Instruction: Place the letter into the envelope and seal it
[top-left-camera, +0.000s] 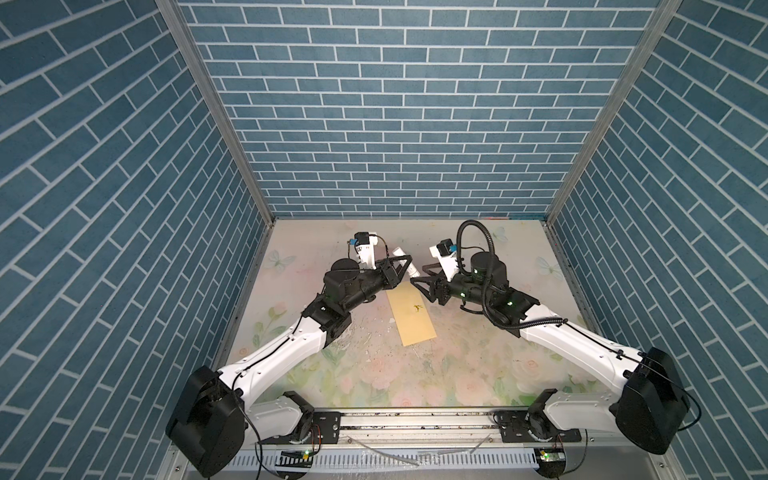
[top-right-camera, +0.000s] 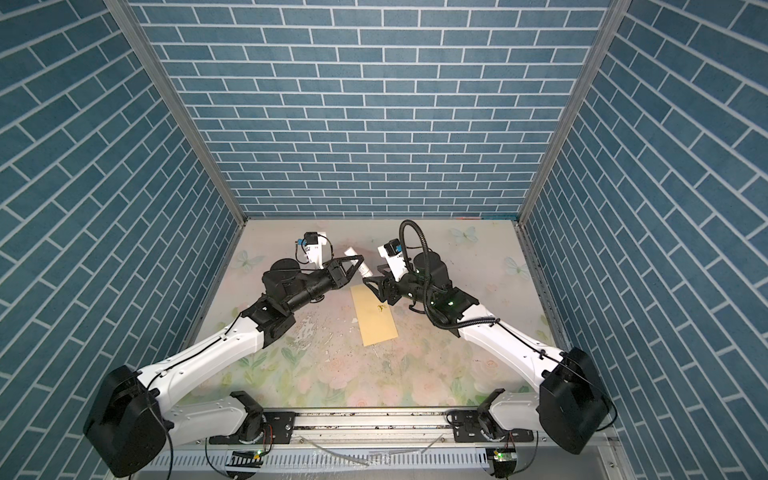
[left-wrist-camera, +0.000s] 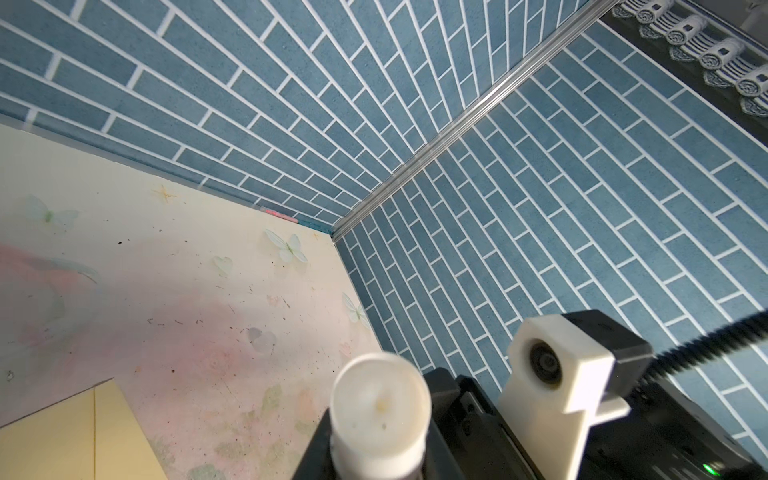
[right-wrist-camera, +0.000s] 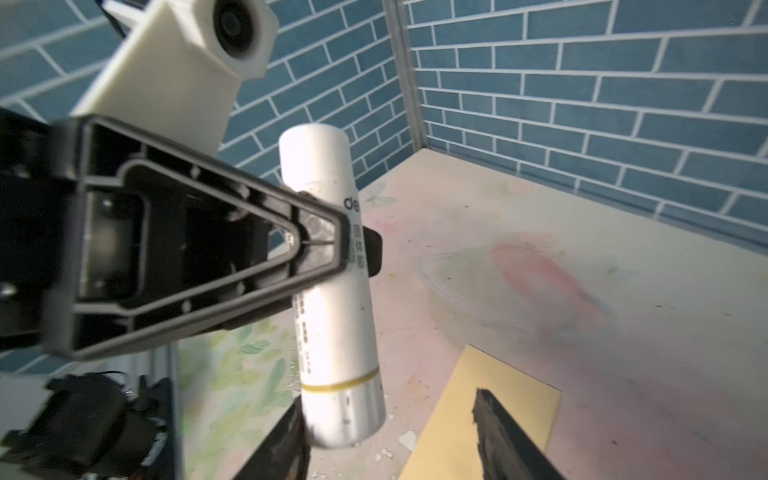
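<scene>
On the floral tabletop (top-left-camera: 478, 353) (scuffed, enclosed by blue brick-patterned walls (top-left-camera: 395, 124)) the envelope (top-left-camera: 411, 318) is laid flat centrally, a glue stick (right-wrist-camera: 332, 332) is clamped by the left gripper (right-wrist-camera: 359, 247), and the right gripper (right-wrist-camera: 388, 401) is parted.

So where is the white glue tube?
The white plastic glue tube is central in both top views, clamped in the left gripper near the far end of the mustard paper envelope, beside the open right gripper.

envelope (top-left-camera: 411, 316): matt yellow paper. glue stick (right-wrist-camera: 332, 332): smooth white plastic, scuffed. surface (top-left-camera: 478, 353): floral print, worn, stained.
</scene>
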